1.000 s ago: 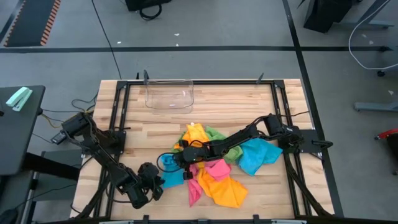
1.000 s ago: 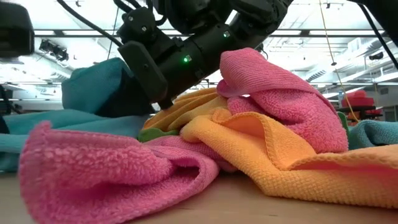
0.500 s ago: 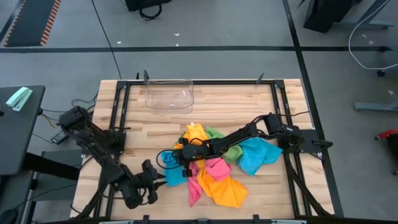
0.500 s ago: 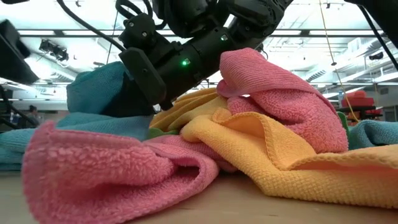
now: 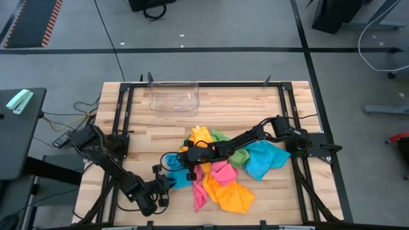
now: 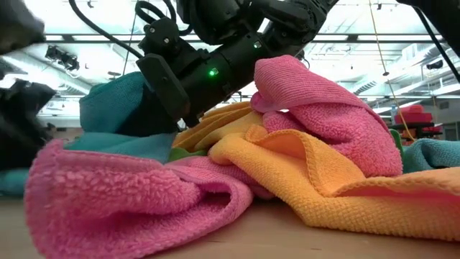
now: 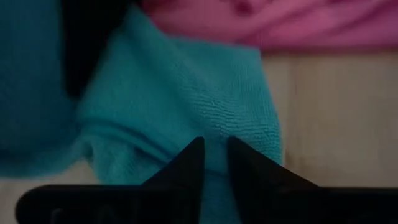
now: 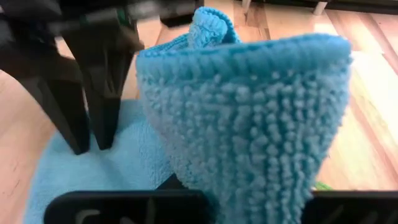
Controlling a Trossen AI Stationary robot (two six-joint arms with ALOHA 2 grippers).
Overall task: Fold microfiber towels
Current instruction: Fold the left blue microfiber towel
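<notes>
1. My right gripper [image 5: 181, 167] is clamped on a raised fold of the blue towel [image 8: 249, 118], at the pile's left edge.
2. My left gripper [image 7: 214, 152], fingers nearly together over the towel's flat free edge, holds nothing I can see; it is nearer that edge.

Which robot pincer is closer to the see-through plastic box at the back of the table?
The right pincer. It sits in the towel pile, with the plastic box beyond it across bare wood. The left pincer is lower down near the table's front edge, so it is a little farther away.
</notes>
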